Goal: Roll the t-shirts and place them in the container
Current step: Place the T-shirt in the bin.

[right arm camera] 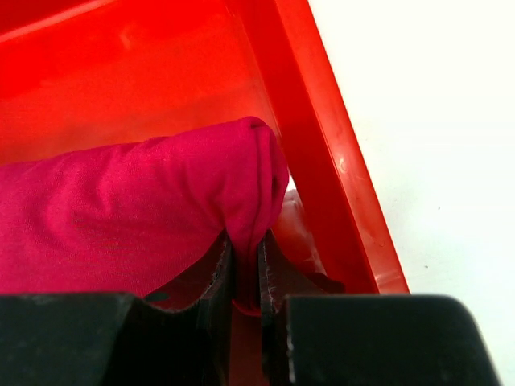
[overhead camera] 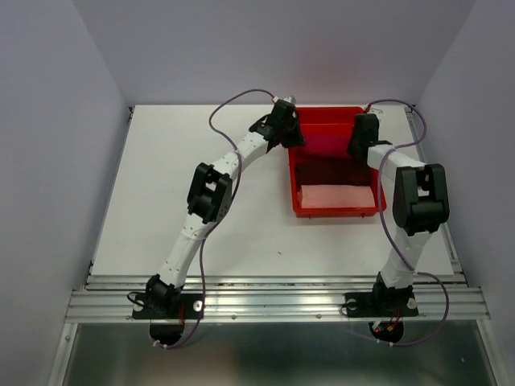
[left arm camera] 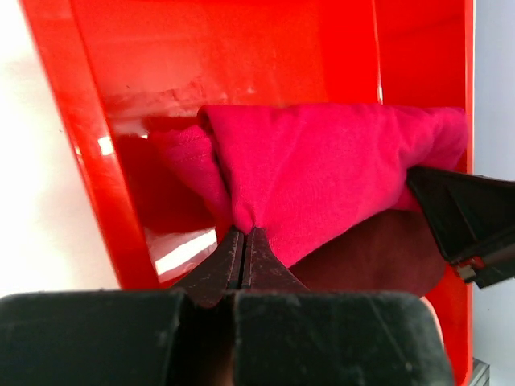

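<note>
A rolled crimson t-shirt [overhead camera: 326,143] hangs inside the red tray [overhead camera: 336,212], stretched between my two grippers. My left gripper [overhead camera: 293,138] is shut on its left end; in the left wrist view the jaws [left arm camera: 244,232] pinch a fold of the crimson cloth [left arm camera: 322,169]. My right gripper [overhead camera: 360,145] is shut on the other end, with the crimson cloth [right arm camera: 129,217] pressed between its fingers [right arm camera: 245,241]. A dark maroon t-shirt [overhead camera: 334,170] lies under it in the tray, and a folded pale pink t-shirt [overhead camera: 336,197] lies at the tray's near end.
The tray's glossy side walls [left arm camera: 88,161] [right arm camera: 322,161] stand close beside both grippers. White table [overhead camera: 201,145] stretches to the tray's left, with a narrower strip on its right. The right gripper's black body [left arm camera: 467,225] shows at the edge of the left wrist view.
</note>
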You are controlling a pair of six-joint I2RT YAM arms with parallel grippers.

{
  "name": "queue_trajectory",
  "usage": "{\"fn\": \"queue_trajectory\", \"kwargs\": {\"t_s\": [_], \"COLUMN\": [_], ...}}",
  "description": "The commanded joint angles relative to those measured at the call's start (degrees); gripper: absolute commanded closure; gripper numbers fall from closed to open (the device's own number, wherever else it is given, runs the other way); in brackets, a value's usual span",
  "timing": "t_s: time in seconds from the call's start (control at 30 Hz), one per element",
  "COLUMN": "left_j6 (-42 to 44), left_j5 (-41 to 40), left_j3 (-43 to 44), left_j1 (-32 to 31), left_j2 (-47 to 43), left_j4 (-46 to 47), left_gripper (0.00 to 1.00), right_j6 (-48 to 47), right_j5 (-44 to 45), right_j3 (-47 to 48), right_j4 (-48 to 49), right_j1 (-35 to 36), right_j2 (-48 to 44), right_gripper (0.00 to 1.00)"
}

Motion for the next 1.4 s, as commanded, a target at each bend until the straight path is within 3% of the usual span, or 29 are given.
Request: {"fn": "queue_trajectory", "kwargs": {"t_s": [0.0, 0.3, 0.63, 0.8, 0.93, 1.0, 1.03, 1.13, 1.23, 1.27, 1.33, 1.37], "left_j6": [1.7, 2.1, 2.3, 2.2, 2.4, 2.4, 2.5, 2.4, 2.5, 2.6, 2.8, 2.8], "left_j5": [0.4, -0.7, 0.0, 0.0, -0.4, -0.1, 0.0, 0.4, 0.5, 0.5, 0.5, 0.6], "left_j3": [-1.0, -5.9, -5.5, -6.1, -7.5, -7.9, -8.1, -8.7, -9.1, -9.0, -8.7, -8.2], "left_j1": [-0.3, -0.5, -0.5, -0.5, -0.5, -0.5, -0.5, -0.5, -0.5, -0.5, -0.5, -0.5], "left_j2": [-2.2, -3.8, -3.0, -3.3, -4.3, -4.6, -4.6, -4.7, -5.2, -5.3, -5.6, -5.8], "left_j4": [2.0, 2.0, 1.2, 0.6, 0.6, 0.5, 0.5, 0.5, 0.7, 0.6, 0.6, 0.5], "left_gripper": [1.0, 1.0, 1.0, 0.97, 1.0, 0.95, 0.84, 0.72, 0.63, 0.59, 0.54, 0.51], "right_j6": [-2.6, -2.8, -2.2, -2.5, -2.5, -2.4, -2.3, -2.1, -2.0, -2.1, -2.1, -2.2], "right_j5": [1.7, 1.1, 0.4, 0.5, 0.4, 0.3, 0.4, 0.5, 0.5, 0.4, 0.4, 0.6], "right_j3": [0.8, 0.1, -1.8, -2.0, -2.3, -2.5, -2.7, -3.0, -3.3, -3.3, -3.3, -3.3], "right_j4": [3.6, 3.3, 3.3, 3.3, 3.3, 3.3, 3.3, 3.3, 3.3, 3.2, 2.9, 2.8], "right_j1": [-1.2, -1.7, -1.7, -1.7, -1.7, -1.7, -1.7, -1.7, -1.7, -1.7, -1.7, -1.7], "right_j2": [0.4, 0.8, 0.4, -0.1, -0.7, -0.9, -0.9, -1.4, -2.3, -2.5, -3.2, -4.3], "right_gripper": [0.99, 0.99, 0.99, 0.94, 0.92, 0.87, 0.86, 0.79, 0.74, 0.65, 0.55, 0.44]}}
